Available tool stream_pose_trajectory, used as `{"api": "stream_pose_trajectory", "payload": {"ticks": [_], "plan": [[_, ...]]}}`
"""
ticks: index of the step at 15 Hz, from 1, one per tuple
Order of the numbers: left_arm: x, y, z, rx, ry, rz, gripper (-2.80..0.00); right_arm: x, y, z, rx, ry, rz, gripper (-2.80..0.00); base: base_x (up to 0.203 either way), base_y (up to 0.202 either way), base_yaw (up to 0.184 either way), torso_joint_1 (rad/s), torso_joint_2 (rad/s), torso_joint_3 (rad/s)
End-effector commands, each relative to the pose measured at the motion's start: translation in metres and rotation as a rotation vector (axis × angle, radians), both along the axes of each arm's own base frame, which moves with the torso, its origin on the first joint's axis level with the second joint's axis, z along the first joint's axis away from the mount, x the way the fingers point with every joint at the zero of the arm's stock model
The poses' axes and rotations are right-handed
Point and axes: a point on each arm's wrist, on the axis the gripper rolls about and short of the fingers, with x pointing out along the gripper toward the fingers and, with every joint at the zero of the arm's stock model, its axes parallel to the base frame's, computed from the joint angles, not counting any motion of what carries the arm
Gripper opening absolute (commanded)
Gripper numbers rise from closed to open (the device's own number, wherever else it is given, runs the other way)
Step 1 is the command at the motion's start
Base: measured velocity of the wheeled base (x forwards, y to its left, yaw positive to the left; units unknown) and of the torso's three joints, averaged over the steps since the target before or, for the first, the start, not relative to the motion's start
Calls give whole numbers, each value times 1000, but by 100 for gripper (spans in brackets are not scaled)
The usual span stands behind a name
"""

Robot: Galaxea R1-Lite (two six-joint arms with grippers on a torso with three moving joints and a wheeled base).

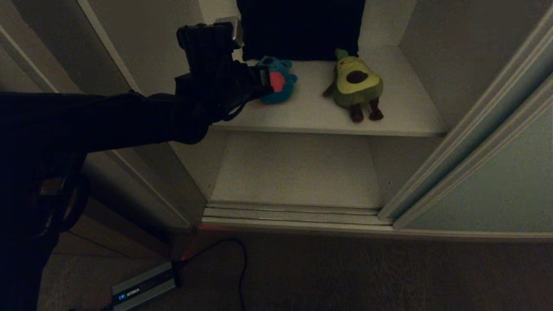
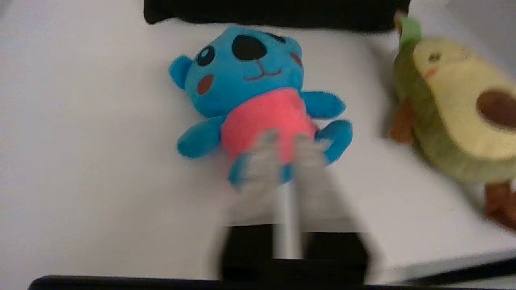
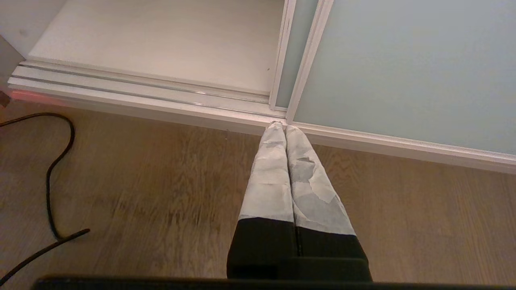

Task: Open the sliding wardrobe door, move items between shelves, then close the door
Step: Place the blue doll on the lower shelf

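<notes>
The teal monster toy lies on its back on the upper shelf, red-pink belly up. To its right, apart from it, lies the green avocado toy. My left gripper reaches in from the left, its pale fingers slightly parted just over the monster's lower belly and legs, gripping nothing. The lower shelf is bare. The sliding wardrobe door stands slid to the right, leaving the bay open. My right gripper hangs shut over the floor by the door's bottom rail.
A dark cloth hangs at the back of the upper shelf behind the toys. The ribbed floor track runs along the wardrobe's front. A grey box with a black cable lies on the wooden floor at the lower left.
</notes>
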Motion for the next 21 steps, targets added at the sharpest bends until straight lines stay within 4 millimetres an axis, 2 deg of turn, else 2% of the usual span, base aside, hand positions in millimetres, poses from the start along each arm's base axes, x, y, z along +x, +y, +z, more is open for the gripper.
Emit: {"api": "stream_pose_trajectory", "payload": {"ticks": [1,5,6,13,21], "plan": [[-5,2,5,25,11,5,0,0,0,-1,-1,3,0,-280,0,0,0,0,0,0],[-4,2,1,70,31,33,0,0,0,-1,-1,3,0,-280,0,0,0,0,0,0],[1,0,-8,86,52,71,0,0,0,-1,-1,3,0,-280,0,0,0,0,0,0],[11,-5,-20,81,31,77,0,0,0,-1,-1,3,-1,-280,0,0,0,0,0,0],[10,-4,-19,82,38,76,0,0,0,-1,-1,3,0,-280,11,0,0,0,0,0]]}}
